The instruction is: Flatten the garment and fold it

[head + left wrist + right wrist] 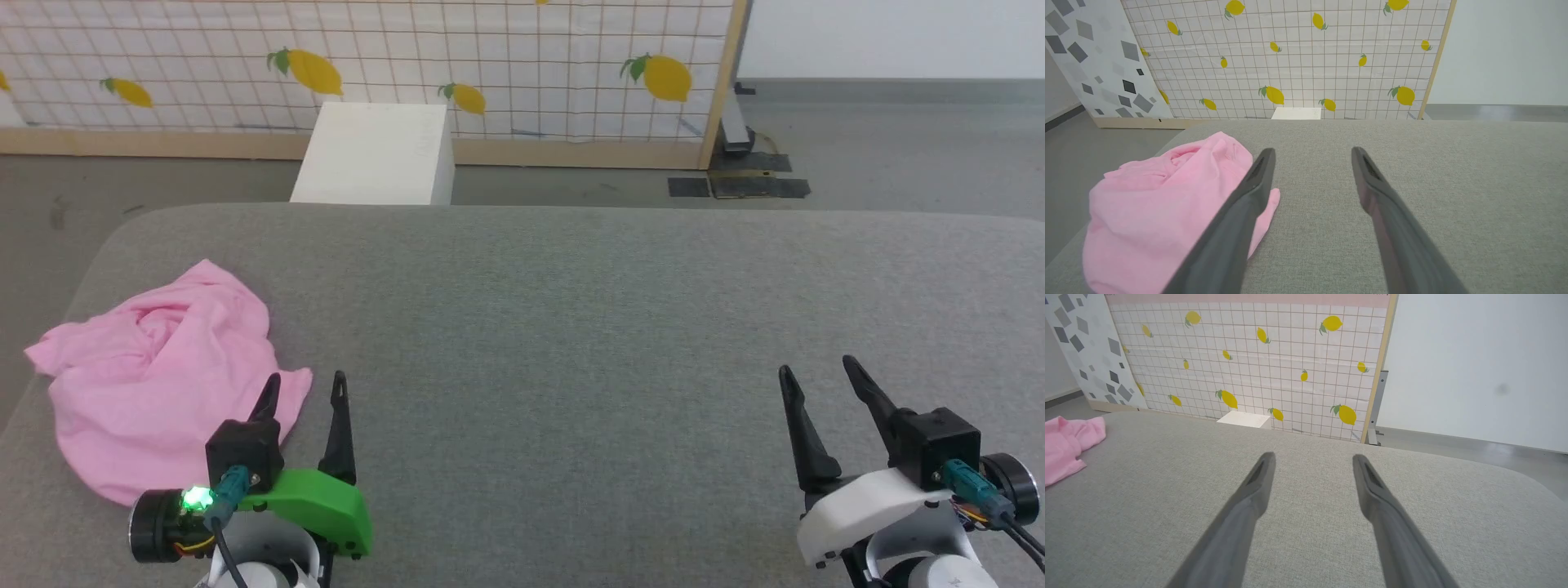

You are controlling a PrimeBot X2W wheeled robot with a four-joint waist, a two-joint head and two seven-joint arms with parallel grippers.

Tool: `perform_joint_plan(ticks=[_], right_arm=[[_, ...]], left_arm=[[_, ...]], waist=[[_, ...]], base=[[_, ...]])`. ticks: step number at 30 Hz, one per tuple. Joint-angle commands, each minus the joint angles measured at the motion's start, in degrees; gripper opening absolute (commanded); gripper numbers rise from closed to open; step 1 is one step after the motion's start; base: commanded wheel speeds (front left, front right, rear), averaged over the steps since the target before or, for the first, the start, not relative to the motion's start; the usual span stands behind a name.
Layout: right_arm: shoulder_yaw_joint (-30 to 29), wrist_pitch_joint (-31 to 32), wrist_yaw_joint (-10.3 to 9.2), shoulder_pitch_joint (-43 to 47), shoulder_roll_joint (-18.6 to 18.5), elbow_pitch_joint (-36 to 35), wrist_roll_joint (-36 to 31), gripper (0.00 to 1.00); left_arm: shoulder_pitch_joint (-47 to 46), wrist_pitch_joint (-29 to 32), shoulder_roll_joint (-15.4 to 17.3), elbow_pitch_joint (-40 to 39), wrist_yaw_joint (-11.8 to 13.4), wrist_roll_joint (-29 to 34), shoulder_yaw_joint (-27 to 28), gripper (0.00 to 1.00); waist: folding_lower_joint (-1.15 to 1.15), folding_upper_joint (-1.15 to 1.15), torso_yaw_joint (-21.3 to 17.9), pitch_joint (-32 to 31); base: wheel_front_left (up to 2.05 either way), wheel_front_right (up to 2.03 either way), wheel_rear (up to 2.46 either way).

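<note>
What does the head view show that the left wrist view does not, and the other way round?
The head view adds the right gripper, open above bare grey cushion, and black tape patches on the floor. The left wrist view adds a white panel with grey shapes, left of the lemon screen. Both share the crumpled pink garment, the cushion, the white box, the screen and the open left gripper beside the garment.

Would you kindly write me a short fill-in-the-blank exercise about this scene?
The crumpled garment is coloured ____. The left hand and right hand are both ____, holding nothing. The garment lies nearest the ____ hand. The screen behind is printed with yellow ____.
Missing words: pink; open; left; lemons.
</note>
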Motion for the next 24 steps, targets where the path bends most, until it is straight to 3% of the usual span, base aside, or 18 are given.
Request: perform_joint_plan(ticks=[1,24], right_arm=[[-0.2,-0.6,-0.02,0.0,0.0,0.4,0.6,1.0],[-0.4,-3.2,-0.04,-0.3,0.0,1.6,2.2,1.0]], left_arm=[[-0.5,-0.6,0.3,0.3,0.6,-0.6,-0.2,1.0],[-0.3,-2.9,1.2,1.2,2.9,-3.3,-0.9,1.0]], waist=[[0.0,0.0,1.2,0.0],[0.0,0.0,9.3,-0.2]], base=[[0.0,0.0,0.0],[0.0,0.0,0.0]])
